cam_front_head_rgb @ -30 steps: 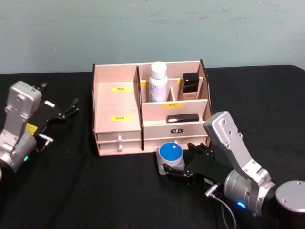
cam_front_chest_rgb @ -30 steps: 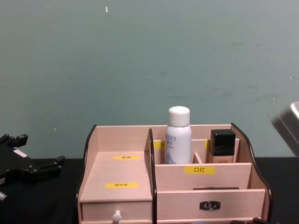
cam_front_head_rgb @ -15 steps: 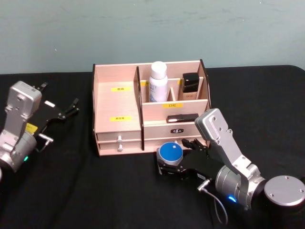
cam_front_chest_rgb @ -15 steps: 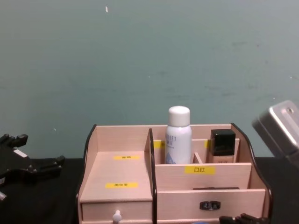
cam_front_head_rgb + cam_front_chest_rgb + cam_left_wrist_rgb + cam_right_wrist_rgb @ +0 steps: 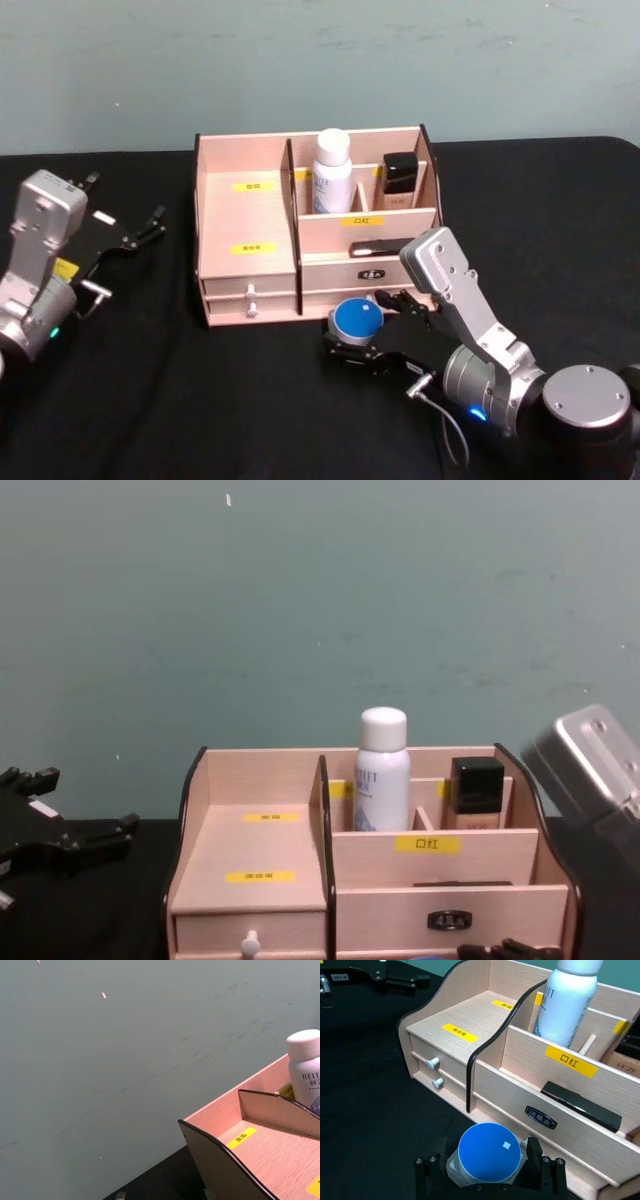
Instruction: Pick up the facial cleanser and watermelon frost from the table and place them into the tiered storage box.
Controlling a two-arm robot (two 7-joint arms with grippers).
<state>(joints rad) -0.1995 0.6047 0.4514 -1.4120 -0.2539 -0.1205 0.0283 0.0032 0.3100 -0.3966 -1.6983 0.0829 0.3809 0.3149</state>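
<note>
Tiered storage box (image 5: 245, 215) at mid-table on the black cloth (image 5: 200, 400), with its two small drawers facing the robot.

Blue-lidded jar (image 5: 357, 319) upright on the cloth just in front of the box's right-hand drawer, not in any compartment.

Right gripper (image 5: 362, 330) low at the box's front right, at the jar, with jaws spread to either side of it and one finger (image 5: 431, 1172) close against each side of its clear wall. Not lifted off the cloth.

White bottle (image 5: 331, 172) upright in the box's rear tier, just right of the tall dark-edged divider. Black-capped bottle (image 5: 400, 178) in the next rear compartment to the right. Flat black stick (image 5: 384, 246) lying in the tier in front of these, behind the labelled wall and above the right-hand drawer.

Left gripper (image 5: 155, 222) parked well to the left of the box, pointing toward its left wall, with jaws wide open and holding nothing.
</note>
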